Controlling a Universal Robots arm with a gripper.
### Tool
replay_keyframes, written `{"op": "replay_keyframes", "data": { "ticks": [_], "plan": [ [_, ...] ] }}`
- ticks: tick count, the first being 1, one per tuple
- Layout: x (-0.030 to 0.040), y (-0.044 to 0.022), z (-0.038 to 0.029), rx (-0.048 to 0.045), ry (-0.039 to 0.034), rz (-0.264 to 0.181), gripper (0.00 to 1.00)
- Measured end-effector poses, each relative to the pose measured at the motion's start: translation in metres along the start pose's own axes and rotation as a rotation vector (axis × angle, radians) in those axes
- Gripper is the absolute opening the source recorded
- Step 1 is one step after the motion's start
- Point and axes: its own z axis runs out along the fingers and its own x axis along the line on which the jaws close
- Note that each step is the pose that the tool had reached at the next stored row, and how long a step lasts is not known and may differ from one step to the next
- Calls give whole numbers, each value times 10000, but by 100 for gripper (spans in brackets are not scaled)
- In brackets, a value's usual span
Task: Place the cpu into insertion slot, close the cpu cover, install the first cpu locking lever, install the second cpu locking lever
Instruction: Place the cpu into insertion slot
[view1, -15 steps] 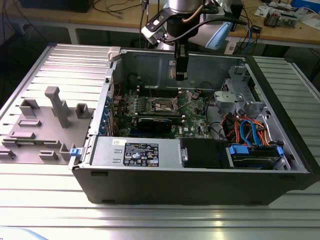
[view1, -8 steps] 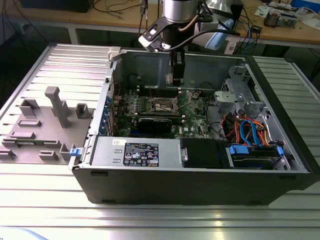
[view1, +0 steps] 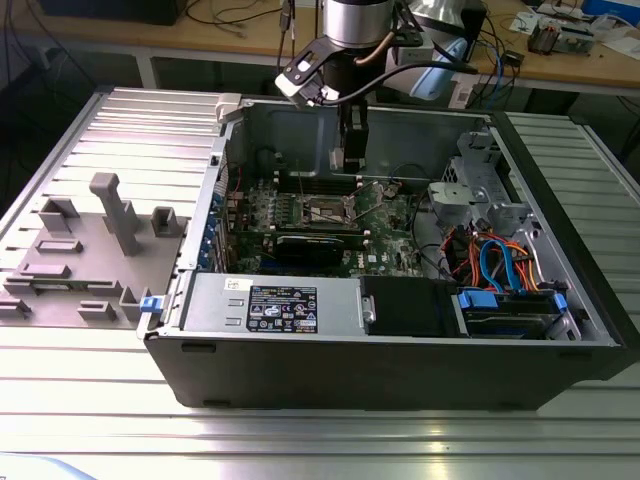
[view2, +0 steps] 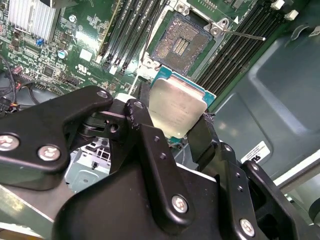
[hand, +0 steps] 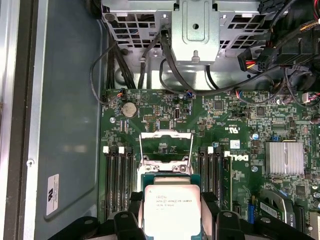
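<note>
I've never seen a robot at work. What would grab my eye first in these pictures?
An open computer case lies in the middle of the exterior view, its green circuit board bared. Over that board hangs the robot's black tool, shut on the cpu, a silvery square chip. Close by the chip in the second wrist view sits the insertion slot, a dark square socket, uncovered and empty.

The cpu (hand: 171, 207) shows a dull silver-grey top edged in green, against the green circuit board (hand: 240, 130). At the exterior view's right, blue and what look like orange cables (view1: 487, 265) lie in the black case (view1: 400, 370).
</note>
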Motion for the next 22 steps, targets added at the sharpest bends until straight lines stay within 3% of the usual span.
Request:
{"op": "replay_keyframes", "data": {
  "ticks": [10, 18, 22],
  "plan": [
    [0, -5, 4, -2, 2, 3, 54],
    [3, -81, 166, -1, -2, 2, 54],
    [2, -82, 171, 0, -4, 3, 54]
  ]
}}
